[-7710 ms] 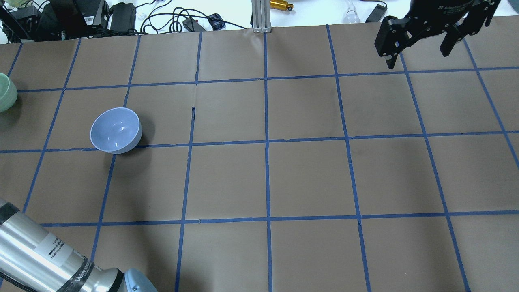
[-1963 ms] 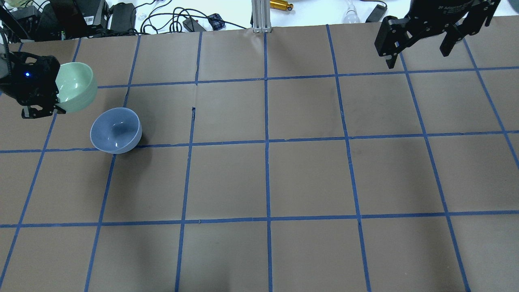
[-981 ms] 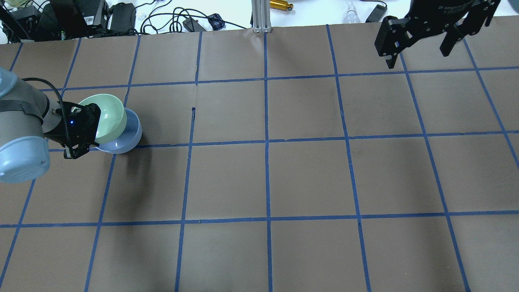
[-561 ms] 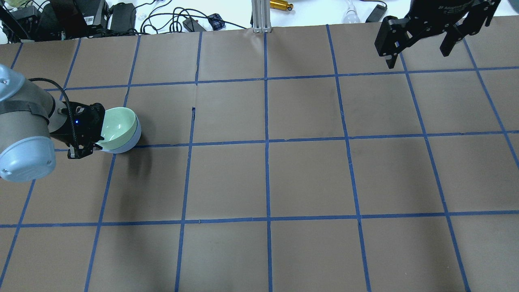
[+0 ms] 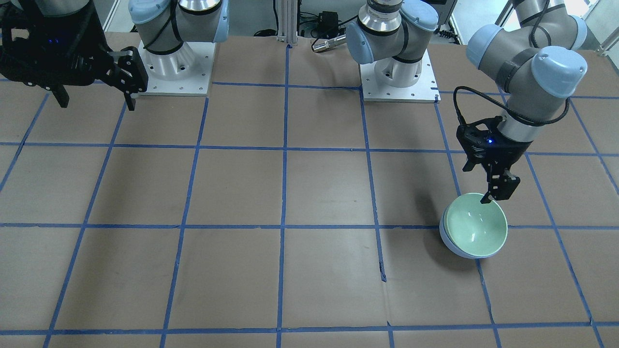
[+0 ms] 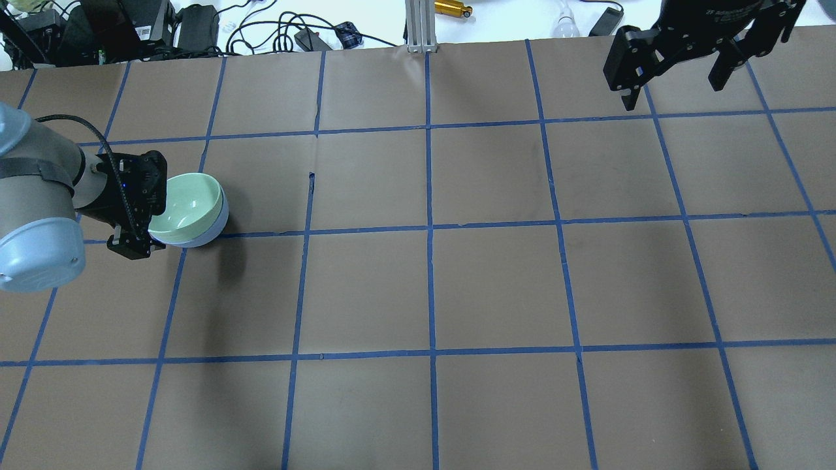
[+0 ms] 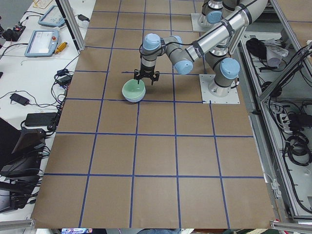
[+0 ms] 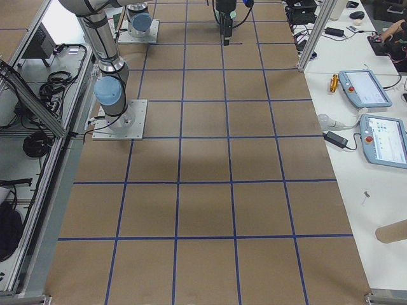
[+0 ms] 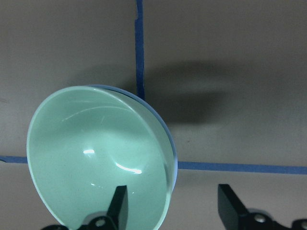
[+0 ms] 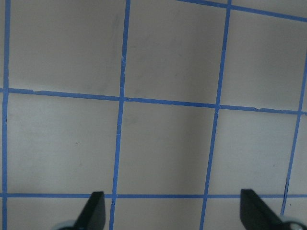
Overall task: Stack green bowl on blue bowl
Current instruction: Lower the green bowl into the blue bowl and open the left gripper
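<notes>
The green bowl (image 6: 188, 203) sits upright inside the blue bowl (image 6: 210, 234), of which only a thin rim and lower side show. In the front view the green bowl (image 5: 476, 228) fills the blue bowl (image 5: 446, 240). My left gripper (image 5: 493, 193) is open just above the green bowl's near rim. In the left wrist view one finger (image 9: 118, 207) is over the green bowl (image 9: 91, 158) and the other finger (image 9: 230, 207) is outside the rim; neither touches it. My right gripper (image 6: 673, 78) is open and empty, high at the far right of the table.
Brown paper (image 6: 496, 287) with a blue tape grid covers the table. Cables and power bricks (image 6: 196, 26) lie beyond its far edge. The two arm bases (image 5: 174, 63) stand at the robot's side of the table.
My left gripper carried the green bowl from the table's left edge over the blue bowl and lowered it in. In the last half second the jaws opened and the bowl settled level.
</notes>
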`<move>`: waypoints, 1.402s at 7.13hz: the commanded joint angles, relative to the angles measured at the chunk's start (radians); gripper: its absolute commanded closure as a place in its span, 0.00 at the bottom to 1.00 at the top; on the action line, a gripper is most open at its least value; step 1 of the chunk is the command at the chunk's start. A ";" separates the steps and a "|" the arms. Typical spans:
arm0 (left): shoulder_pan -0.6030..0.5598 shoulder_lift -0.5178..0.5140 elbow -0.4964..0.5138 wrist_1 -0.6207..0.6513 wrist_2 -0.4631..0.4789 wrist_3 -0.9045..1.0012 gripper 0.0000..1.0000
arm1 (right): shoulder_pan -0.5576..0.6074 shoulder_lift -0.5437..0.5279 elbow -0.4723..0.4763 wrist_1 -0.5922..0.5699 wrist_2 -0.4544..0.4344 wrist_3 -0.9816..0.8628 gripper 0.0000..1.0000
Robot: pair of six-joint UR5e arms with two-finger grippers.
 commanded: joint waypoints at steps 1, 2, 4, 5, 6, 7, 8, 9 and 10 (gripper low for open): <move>-0.007 0.024 0.062 -0.113 -0.069 -0.151 0.00 | 0.000 0.000 0.000 0.000 0.000 0.000 0.00; -0.043 0.032 0.126 -0.239 -0.072 -0.287 0.00 | 0.000 0.000 0.000 0.000 0.000 0.000 0.00; -0.123 0.025 0.284 -0.388 -0.055 -0.447 0.00 | 0.000 0.000 0.000 0.000 0.000 0.000 0.00; -0.168 0.032 0.330 -0.457 -0.017 -0.595 0.00 | 0.000 0.000 0.000 0.000 0.000 0.000 0.00; -0.212 0.049 0.341 -0.473 0.007 -0.742 0.00 | 0.000 0.000 0.000 0.000 0.000 0.000 0.00; -0.246 0.064 0.340 -0.475 0.021 -0.894 0.00 | 0.000 0.000 0.000 0.000 0.000 0.000 0.00; -0.280 0.077 0.339 -0.479 0.023 -1.088 0.00 | 0.000 0.000 0.000 0.000 0.000 0.000 0.00; -0.304 0.078 0.339 -0.507 0.067 -1.186 0.00 | 0.000 0.000 0.000 0.000 0.000 0.000 0.00; -0.327 0.078 0.342 -0.530 0.071 -1.371 0.00 | 0.000 0.000 0.000 0.000 0.000 0.000 0.00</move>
